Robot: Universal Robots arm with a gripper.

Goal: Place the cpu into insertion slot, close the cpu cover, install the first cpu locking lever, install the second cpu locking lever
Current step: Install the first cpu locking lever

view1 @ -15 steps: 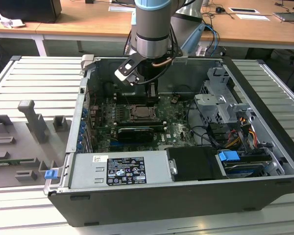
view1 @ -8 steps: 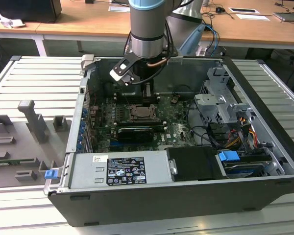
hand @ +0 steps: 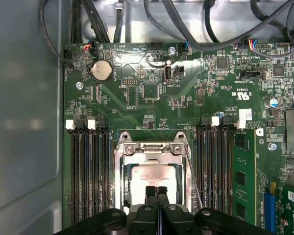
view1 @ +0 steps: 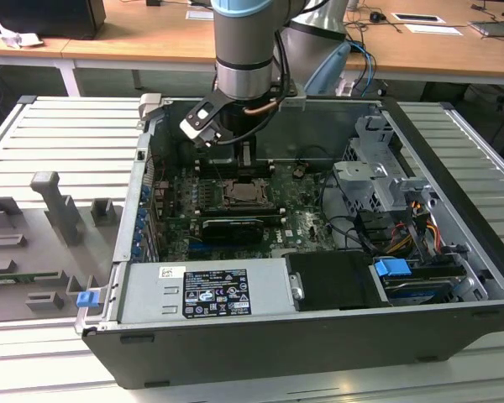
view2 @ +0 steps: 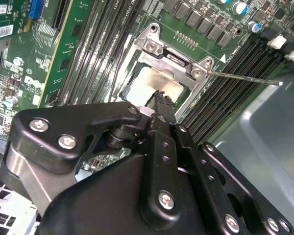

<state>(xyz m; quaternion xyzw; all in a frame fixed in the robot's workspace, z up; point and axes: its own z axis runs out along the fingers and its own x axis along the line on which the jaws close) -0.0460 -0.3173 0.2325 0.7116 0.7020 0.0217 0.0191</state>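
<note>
- The black two-fingered pincer [hand: 157,190] on the grey robot arm [view1: 244,42] reached down into an open black computer case [view1: 319,361], which sat on a grey ribbed metal worktop [view1: 59,126].
- Its fingers [view2: 162,115] were pressed together tip against tip, and nothing was gripped between them.
- The small, flat, square, silvery-grey cpu [hand: 154,172] lay in the square black insertion slot [view1: 250,195] in the middle of the green motherboard [hand: 147,103].
- The thin silvery metal cpu cover [hand: 149,149], a square frame with an open centre, lay flat around the chip, whose pale top showed through the opening.
- In both wrist views the closed pincer tips stood directly over the near edge of the cpu. I could not tell whether they touched it.
- A thin wire locking lever [view2: 245,78] slanted away from one corner of the socket frame and crossed above the long black memory slots [hand: 90,171] beside it.
- A round silver coin battery [hand: 102,71] sat on the board well apart from the socket.
- In the exterior view, grey moulded fixture blocks [view1: 55,201] stood on the worktop on the exterior view's left, just beside the case.
</note>
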